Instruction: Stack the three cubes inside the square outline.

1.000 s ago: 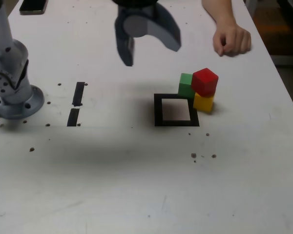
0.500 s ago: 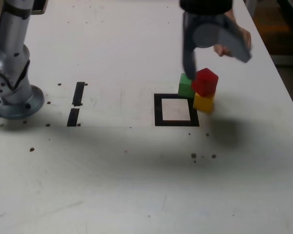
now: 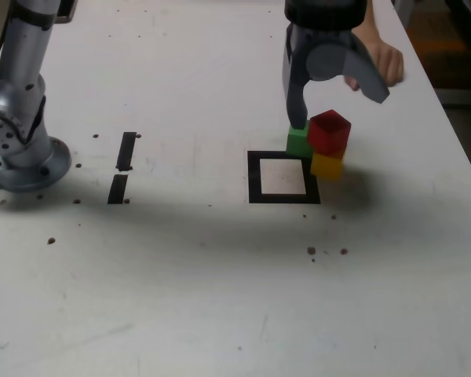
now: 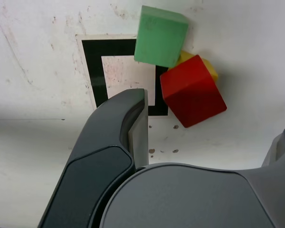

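The red cube (image 3: pixel 330 131) sits on top of the yellow cube (image 3: pixel 327 166), just outside the far right corner of the square outline (image 3: pixel 254 177) as the exterior view shows it. The green cube (image 3: pixel 298 140) stands on the table against them, touching the outline's far edge. My gripper (image 3: pixel 336 97) hangs open above the cubes and holds nothing. In the wrist view the red cube (image 4: pixel 192 91) lies between my spread fingers (image 4: pixel 115 137), with the green cube (image 4: pixel 160 35) beyond it. The yellow cube (image 4: pixel 208 67) only peeks out from under the red one. The outline (image 4: pixel 93 71) is empty.
A person's hand (image 3: pixel 383 60) rests on the table behind my gripper, at the far right in the exterior view. The arm's base (image 3: pixel 20 145) stands at that view's left. Two short black tape strips (image 3: pixel 125 151) lie between the base and the outline.
My gripper has swung from the far middle to the exterior view's right and now hangs over the cubes, a little lower. The cubes have not moved.
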Robot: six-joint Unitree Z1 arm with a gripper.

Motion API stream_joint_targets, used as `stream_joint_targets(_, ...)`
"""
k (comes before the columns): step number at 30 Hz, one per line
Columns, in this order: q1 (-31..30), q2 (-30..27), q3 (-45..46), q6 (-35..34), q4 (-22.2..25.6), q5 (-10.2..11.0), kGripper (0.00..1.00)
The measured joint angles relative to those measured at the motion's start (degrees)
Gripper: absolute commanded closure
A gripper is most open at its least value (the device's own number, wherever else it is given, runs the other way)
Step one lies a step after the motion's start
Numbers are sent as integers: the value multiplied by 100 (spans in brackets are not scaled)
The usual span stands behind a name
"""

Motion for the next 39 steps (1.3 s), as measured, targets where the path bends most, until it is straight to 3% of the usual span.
stream_joint_targets(8,52,299,-12,0,-100,-20,5)
stream_joint_targets(14,58,393,89,-21,-487,-19,13)
stream_joint_targets(19,75,440,219,-59,-535,36,31)
stream_joint_targets(26,89,441,306,-256,-570,344,85)
stream_joint_targets(28,89,423,318,-260,-614,411,93)
stream_joint_targets(32,89,362,369,-263,-652,457,100)
stream_joint_targets(39,89,265,468,-263,-645,497,100)
